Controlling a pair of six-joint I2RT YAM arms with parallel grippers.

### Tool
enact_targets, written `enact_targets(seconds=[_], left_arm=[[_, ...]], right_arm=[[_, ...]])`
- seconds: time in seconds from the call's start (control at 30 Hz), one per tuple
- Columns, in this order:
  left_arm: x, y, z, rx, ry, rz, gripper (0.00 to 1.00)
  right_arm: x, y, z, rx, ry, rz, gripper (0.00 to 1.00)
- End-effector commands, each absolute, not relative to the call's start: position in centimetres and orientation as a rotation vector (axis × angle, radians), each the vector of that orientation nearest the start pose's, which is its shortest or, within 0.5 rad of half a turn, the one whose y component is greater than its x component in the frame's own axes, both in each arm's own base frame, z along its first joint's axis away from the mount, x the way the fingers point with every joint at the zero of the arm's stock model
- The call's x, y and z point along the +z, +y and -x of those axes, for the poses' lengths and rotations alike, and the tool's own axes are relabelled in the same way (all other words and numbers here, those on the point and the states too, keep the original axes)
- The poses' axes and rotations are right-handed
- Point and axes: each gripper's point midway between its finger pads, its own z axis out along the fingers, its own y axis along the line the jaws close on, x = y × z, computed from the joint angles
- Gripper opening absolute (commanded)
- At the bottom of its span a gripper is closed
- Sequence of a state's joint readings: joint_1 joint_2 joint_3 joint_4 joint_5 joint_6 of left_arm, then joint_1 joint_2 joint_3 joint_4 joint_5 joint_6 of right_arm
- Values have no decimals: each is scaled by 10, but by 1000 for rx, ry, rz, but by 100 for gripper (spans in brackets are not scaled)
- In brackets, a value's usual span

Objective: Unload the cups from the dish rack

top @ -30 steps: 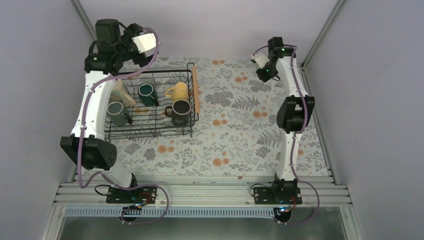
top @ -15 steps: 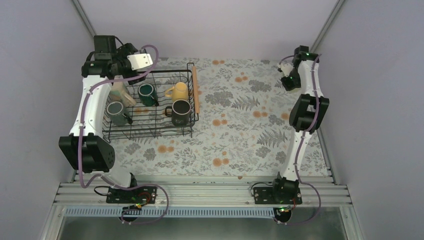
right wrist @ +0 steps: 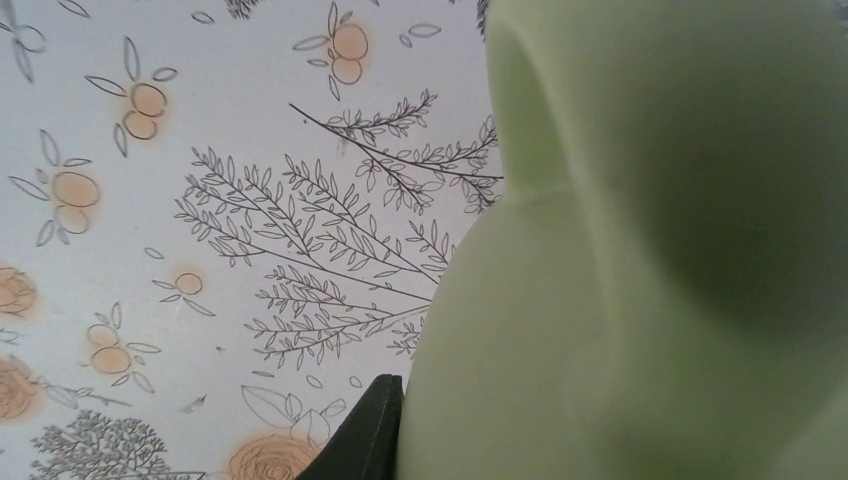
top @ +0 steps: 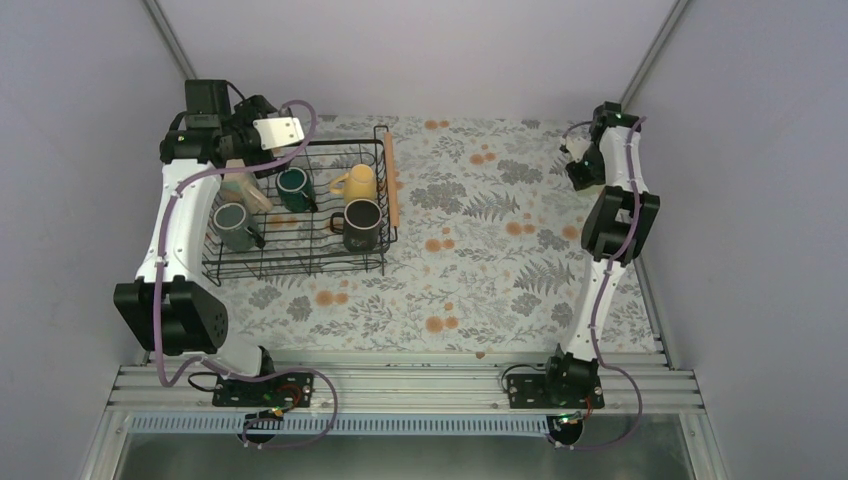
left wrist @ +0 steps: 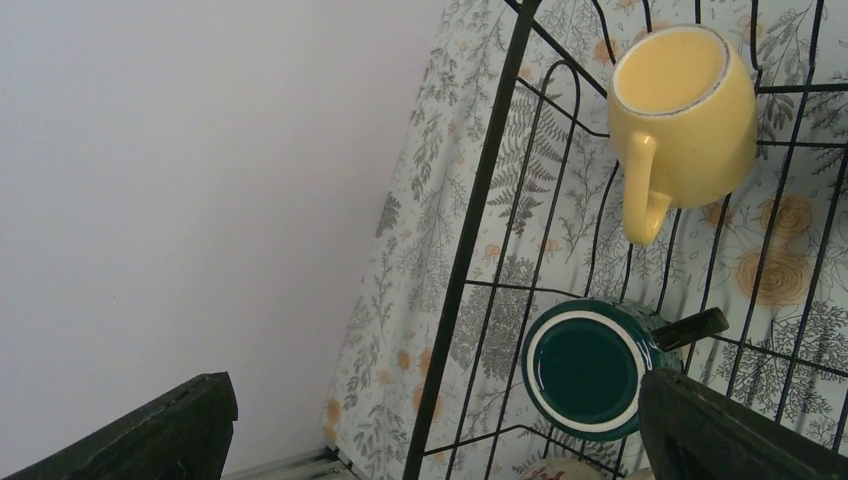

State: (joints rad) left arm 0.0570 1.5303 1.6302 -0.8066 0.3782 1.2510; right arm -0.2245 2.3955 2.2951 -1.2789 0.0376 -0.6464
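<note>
The dish rack point(top: 300, 262) stands at the left of the table. In it are a yellow cup point(top: 357, 183), a black cup point(top: 362, 224), a dark teal cup point(top: 293, 187), a grey-green cup point(top: 232, 226) and a cream patterned cup point(top: 243, 188). My left gripper point(top: 262, 148) hovers over the rack's back-left corner, open and empty point(left wrist: 440, 400). Its wrist view looks down on the yellow cup point(left wrist: 690, 110) and the teal cup point(left wrist: 585, 365). My right gripper point(top: 580, 165) is at the far right, shut on the pale green cup point(right wrist: 650, 260), held just above the cloth. One of its fingers point(right wrist: 365, 440) shows.
The rack's wooden handle point(top: 392, 180) lies along its right side. A floral cloth point(top: 480, 250) covers the table. Grey walls close in on the left, back and right; the right arm is close to the right wall.
My right arm has moved further to the right with the pale green cup. My left gripper has shifted slightly left and lower over the rack's back corner.
</note>
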Motion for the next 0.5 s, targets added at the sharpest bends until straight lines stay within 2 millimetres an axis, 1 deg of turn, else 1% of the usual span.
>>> enact_targets(seconds=[0.0,0.23,0.4,0.47], left_arm=[[312,-45,-415,249,1700,-1436,100],[297,-49,-406,197,1714,-1446,100],[290,-56,-397,137,1701,-1485,100],[291,-58,-396,132,1684,-1487,100]], right_arm=[[81,-129,-501,-174,2895,613,3],[72,-133,-502,-200,2908,601,4],[66,-138,-501,-235,2928,584,15],[65,-138,-499,-235,2934,582,17]])
